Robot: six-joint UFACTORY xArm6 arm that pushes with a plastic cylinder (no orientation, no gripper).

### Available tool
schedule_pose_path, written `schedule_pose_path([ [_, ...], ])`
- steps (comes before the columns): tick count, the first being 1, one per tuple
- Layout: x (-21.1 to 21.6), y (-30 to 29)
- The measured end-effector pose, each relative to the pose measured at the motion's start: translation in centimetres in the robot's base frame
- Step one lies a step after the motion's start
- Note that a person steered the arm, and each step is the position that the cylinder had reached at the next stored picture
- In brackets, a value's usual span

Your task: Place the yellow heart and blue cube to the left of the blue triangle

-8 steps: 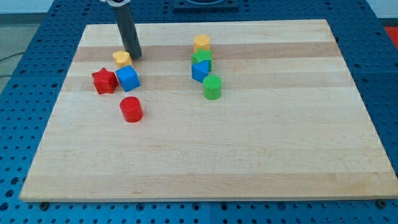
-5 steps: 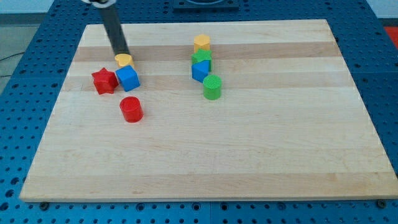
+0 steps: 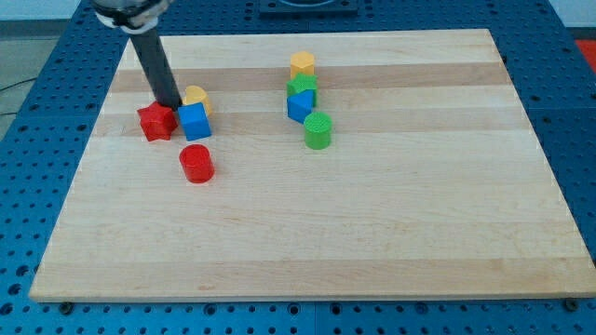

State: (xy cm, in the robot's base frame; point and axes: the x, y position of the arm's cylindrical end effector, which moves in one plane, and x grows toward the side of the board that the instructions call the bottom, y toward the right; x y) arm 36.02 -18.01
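The yellow heart (image 3: 196, 96) lies at the board's upper left, touching the top of the blue cube (image 3: 194, 121). My tip (image 3: 170, 105) stands just left of the heart, at the cube's upper left corner and against the red star (image 3: 156, 121). The blue triangle (image 3: 300, 105) sits near the view's middle top, well to the right of the heart and cube, between a green block (image 3: 302, 88) above it and a green cylinder (image 3: 318, 131) below it.
A yellow hexagon block (image 3: 302, 64) tops the column with the blue triangle. A red cylinder (image 3: 196, 163) lies just below the blue cube. The wooden board (image 3: 372, 223) rests on a blue perforated table.
My tip moved left and down, from the heart's upper right to its left side. The yellow heart shifted slightly to the right and the blue cube nudged a little.
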Motion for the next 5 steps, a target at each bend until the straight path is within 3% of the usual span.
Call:
schedule_pose_path([
  [1, 0.2, 4.7],
  [3, 1.6, 7.7],
  [5, 5.9, 7.3],
])
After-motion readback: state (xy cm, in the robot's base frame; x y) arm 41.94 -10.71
